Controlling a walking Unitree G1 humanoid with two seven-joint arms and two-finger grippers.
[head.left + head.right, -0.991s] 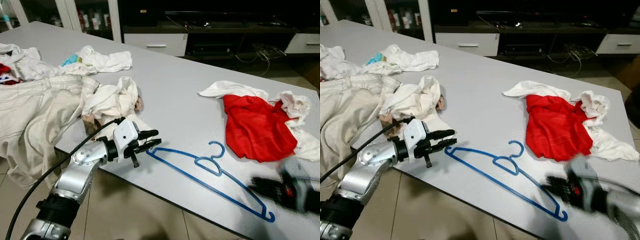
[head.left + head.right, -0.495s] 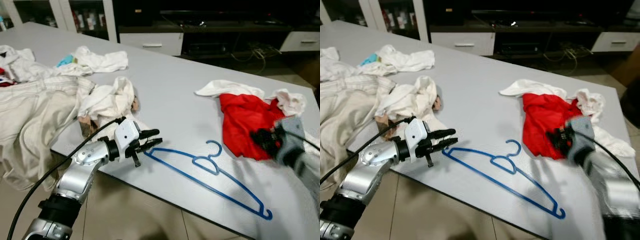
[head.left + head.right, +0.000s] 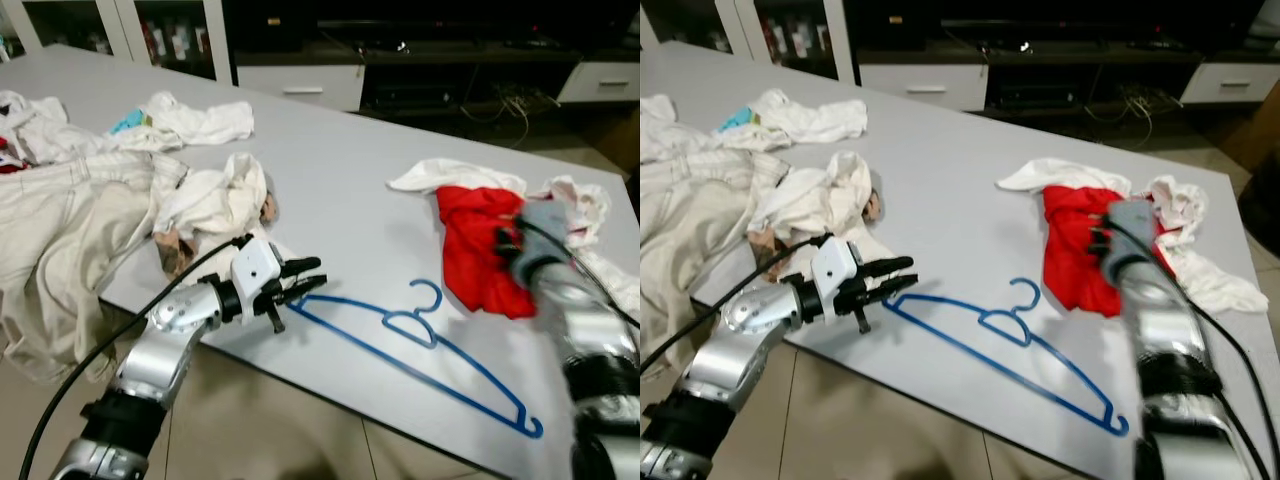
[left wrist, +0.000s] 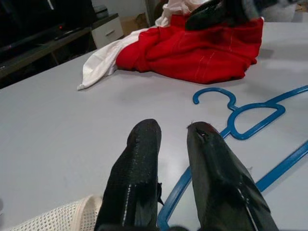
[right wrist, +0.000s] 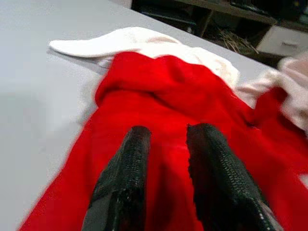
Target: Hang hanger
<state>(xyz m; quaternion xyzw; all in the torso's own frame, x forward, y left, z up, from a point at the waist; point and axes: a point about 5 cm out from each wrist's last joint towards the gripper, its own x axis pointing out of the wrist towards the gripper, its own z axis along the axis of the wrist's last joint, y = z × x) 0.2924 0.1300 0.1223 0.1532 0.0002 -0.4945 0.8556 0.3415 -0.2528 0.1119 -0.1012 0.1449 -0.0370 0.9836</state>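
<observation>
Where the pale grey desk (image 3: 340, 190) runs away from the robot toward dark cabinets, its left end is heaped with laundry: a big cream pair of trousers (image 3: 60, 215) hanging over the near edge, a white cloth (image 3: 205, 120) farther back, and a crumpled white bundle (image 3: 215, 200) just to the right of the trousers. In front of that bundle the left hand (image 3: 300, 280) reaches in at the desk's near edge on its silver arm, a black cable trailing from it. Its two black fingers (image 4: 137, 168) stand a little apart with nothing between them, and their tips hover right by the left end of the hanger. The hanger (image 3: 415, 345) is thin and blue; it lies flat on the desk, stretching from the left hand toward the near right corner, with its hook (image 3: 428, 293) curling up toward the middle of the desk. Just beyond the hook, farther right, lies a red shirt (image 3: 475, 255) bunched over white clothes (image 3: 450, 175) that spill out around it. The right hand (image 3: 1102, 240) hangs over the red shirt, blurred in the head cameras. Seen from its wrist, its fingers (image 5: 125, 173) are slightly parted above the red fabric and hold nothing. Its silver arm (image 3: 1165, 350) comes in from the lower right, across the right end of the desk.
</observation>
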